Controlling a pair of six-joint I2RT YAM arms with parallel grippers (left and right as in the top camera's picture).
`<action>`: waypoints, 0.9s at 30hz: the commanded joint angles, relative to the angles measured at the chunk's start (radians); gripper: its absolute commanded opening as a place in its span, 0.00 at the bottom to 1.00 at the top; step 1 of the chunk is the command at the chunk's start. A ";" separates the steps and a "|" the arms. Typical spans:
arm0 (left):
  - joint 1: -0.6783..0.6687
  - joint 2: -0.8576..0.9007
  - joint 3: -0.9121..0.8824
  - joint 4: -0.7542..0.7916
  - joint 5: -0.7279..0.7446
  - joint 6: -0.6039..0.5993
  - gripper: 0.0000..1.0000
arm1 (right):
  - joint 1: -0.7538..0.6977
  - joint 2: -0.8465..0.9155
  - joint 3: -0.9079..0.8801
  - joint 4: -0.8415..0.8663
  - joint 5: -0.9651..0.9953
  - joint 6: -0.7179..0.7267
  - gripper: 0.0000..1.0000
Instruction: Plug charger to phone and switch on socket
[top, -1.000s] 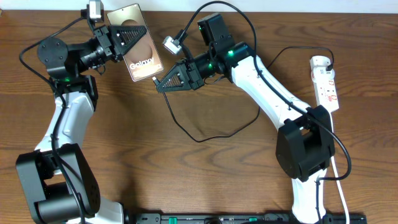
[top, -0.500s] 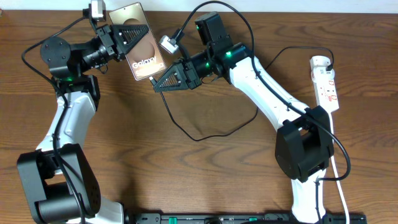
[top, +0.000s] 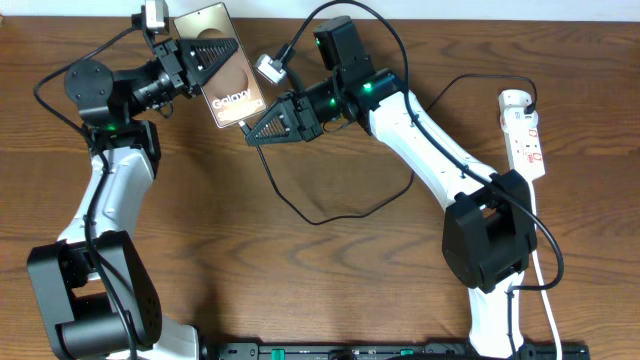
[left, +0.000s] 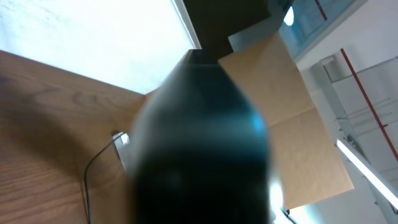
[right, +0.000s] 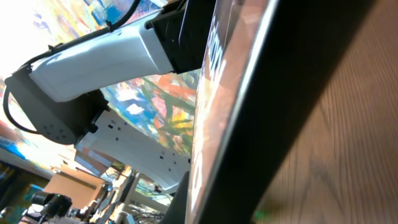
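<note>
My left gripper (top: 212, 52) is shut on the phone (top: 228, 85), holding it tilted above the table's back left with its "Galaxy" face up. My right gripper (top: 252, 135) is shut on the connector end of the charger, right at the phone's lower edge; the tip itself is hidden. The thin black charger cable (top: 320, 222) loops across the table toward the white socket (top: 527, 140) at the right. A dark blur fills the middle of the left wrist view. The phone's edge crosses the right wrist view (right: 249, 112) very close.
The right arm's white links (top: 430, 140) stretch across the table's middle right. The socket's white cord (top: 548, 290) runs down the right edge. A black rail (top: 400, 350) lies along the front edge. My left arm (right: 106, 56) shows in the right wrist view.
My right gripper has crept slightly up and left toward the phone's lower edge. The left gripper and phone shifted slightly. Little has moved in the last half second.
</note>
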 joint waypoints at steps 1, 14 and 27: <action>-0.002 -0.021 0.015 0.015 -0.008 0.004 0.07 | -0.012 -0.016 0.012 0.018 -0.010 0.043 0.01; -0.002 -0.021 0.015 0.015 -0.012 0.003 0.07 | -0.036 -0.016 0.012 0.016 0.010 0.043 0.01; -0.003 -0.021 0.015 0.015 -0.061 0.003 0.08 | -0.036 -0.016 0.012 0.062 0.095 0.121 0.01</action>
